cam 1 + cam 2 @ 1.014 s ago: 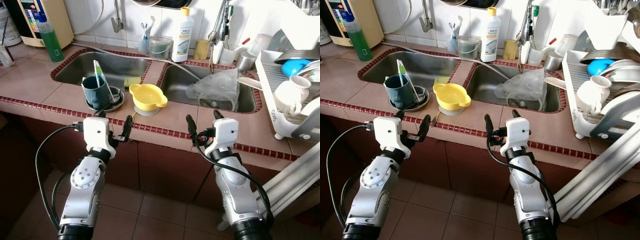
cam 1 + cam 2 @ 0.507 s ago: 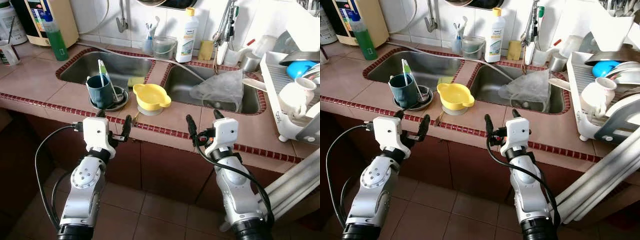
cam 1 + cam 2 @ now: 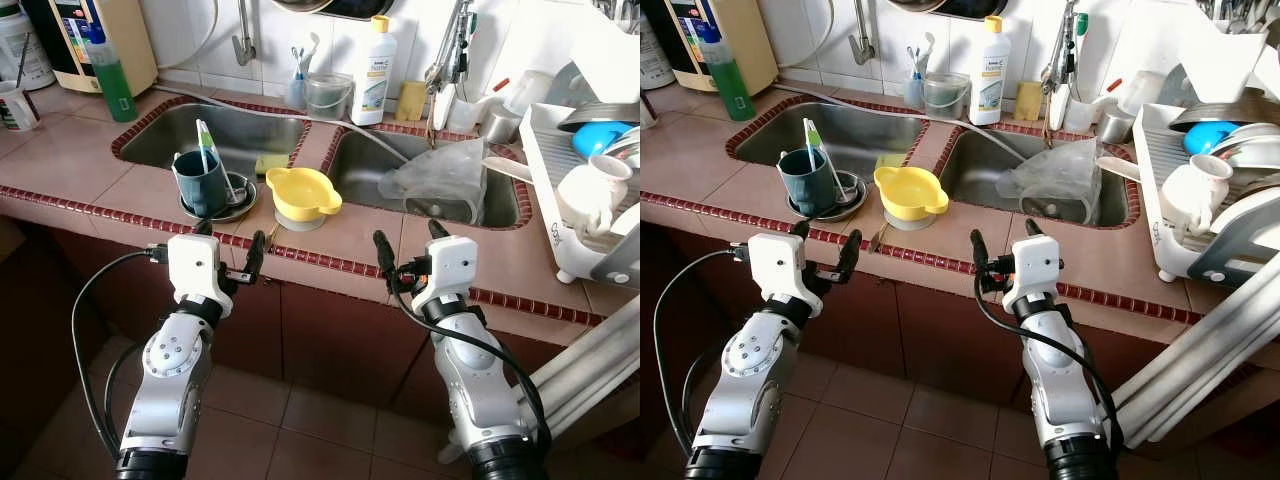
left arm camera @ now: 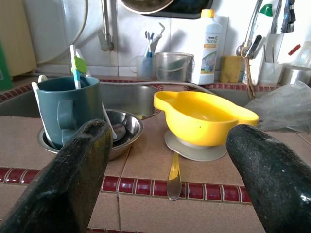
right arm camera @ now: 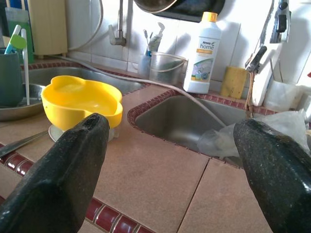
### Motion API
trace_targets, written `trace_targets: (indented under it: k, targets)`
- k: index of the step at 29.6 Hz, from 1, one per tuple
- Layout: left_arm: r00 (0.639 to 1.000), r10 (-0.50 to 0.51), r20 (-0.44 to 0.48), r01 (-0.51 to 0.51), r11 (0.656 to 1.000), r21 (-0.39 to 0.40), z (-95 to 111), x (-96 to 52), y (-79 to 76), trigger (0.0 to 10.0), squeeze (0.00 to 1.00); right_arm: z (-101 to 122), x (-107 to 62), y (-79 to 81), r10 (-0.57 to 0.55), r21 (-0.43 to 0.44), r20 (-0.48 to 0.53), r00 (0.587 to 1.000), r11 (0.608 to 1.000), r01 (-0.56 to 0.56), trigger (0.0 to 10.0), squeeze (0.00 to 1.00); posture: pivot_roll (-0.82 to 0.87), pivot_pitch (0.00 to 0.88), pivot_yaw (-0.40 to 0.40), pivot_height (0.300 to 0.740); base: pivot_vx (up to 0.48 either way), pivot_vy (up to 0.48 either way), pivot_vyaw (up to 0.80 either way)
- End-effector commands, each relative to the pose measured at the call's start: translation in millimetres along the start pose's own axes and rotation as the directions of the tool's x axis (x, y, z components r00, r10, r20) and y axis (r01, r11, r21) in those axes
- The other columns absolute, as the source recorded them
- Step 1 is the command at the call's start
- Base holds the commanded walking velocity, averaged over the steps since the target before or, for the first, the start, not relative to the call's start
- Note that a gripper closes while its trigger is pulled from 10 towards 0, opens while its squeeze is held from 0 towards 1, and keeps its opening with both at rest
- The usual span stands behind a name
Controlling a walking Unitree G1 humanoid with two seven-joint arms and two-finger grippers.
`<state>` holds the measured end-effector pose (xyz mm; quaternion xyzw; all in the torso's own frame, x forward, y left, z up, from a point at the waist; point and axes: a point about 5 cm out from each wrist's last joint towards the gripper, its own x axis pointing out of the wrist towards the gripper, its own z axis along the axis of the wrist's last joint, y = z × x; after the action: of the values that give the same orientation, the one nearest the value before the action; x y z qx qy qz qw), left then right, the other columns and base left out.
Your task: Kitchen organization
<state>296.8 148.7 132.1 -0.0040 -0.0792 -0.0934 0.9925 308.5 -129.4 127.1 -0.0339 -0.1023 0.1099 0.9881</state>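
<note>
At the far left of the tiled counter (image 3: 70,165) a green bottle (image 3: 114,80) stands before a tall yellow appliance (image 3: 95,40) whose top is cut off. The left sink (image 3: 235,130) lies beside them. On the strip between its near rim and the red-tiled counter edge sits a steel bowl (image 3: 235,200) holding a teal mug (image 3: 200,182) with utensils standing in it; what lies under the mug is hidden.

The left gripper (image 3: 228,248) hangs in front of the counter edge, just below the bowl, its fingers spread wide and holding nothing. A spoon (image 4: 174,177) lies on the counter near the edge, pointing toward a yellow bowl (image 3: 300,192) that rests on a pale saucer (image 4: 192,148).

Between the sinks runs a narrow tiled divider; the yellow bowl stands in front of it. The right gripper (image 3: 408,246) is level with the edge, fingers released and empty. The right sink (image 3: 360,170) holds a crumpled clear plastic bag (image 3: 440,175) that covers whatever is beneath it. A white detergent bottle (image 3: 376,58) and a yellow sponge (image 3: 408,100) stand by the back wall.

At far right a white dish rack (image 3: 560,200) crowds the counter, cut off, with a white cup (image 3: 592,190) and a blue dish (image 3: 600,135).
</note>
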Motion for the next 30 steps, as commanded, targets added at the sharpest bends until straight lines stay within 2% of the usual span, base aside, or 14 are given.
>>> trace_targets:
  k: [1,12,20,30]
  targets:
    - [1.0,-0.019,0.0,0.019,1.0,0.001,2,0.2,-1.7,10.0,0.0,5,-0.3,-1.0,-0.003,-0.007,0.017,1.0,1.0,0.003,10.0,0.0,-0.03,0.0,0.001,0.74,0.0,0.0,0.0]
    - [0.998,-0.059,-0.013,0.059,0.998,-0.027,-1,-5.0,-8.0,10.0,0.0,3,-4.9,1.6,0.008,-0.006,0.006,1.0,1.0,-0.008,10.0,0.0,-0.03,0.0,-0.003,0.74,0.0,0.0,0.0]
    - [0.996,-0.081,-0.037,0.08,0.996,-0.032,-5,-10.4,-10.7,10.0,0.0,1,-12.0,3.2,0.017,-0.007,-0.009,1.0,1.0,-0.017,10.0,0.0,-0.04,0.0,-0.006,0.74,0.0,0.336,0.0]
    - [0.995,-0.089,-0.04,0.088,0.996,-0.035,-3,-10.0,-11.1,10.0,0.0,2,-12.3,3.7,0.024,-0.011,-0.014,1.0,1.0,-0.024,10.0,0.0,-0.04,0.0,-0.004,0.74,0.0,0.337,0.0]
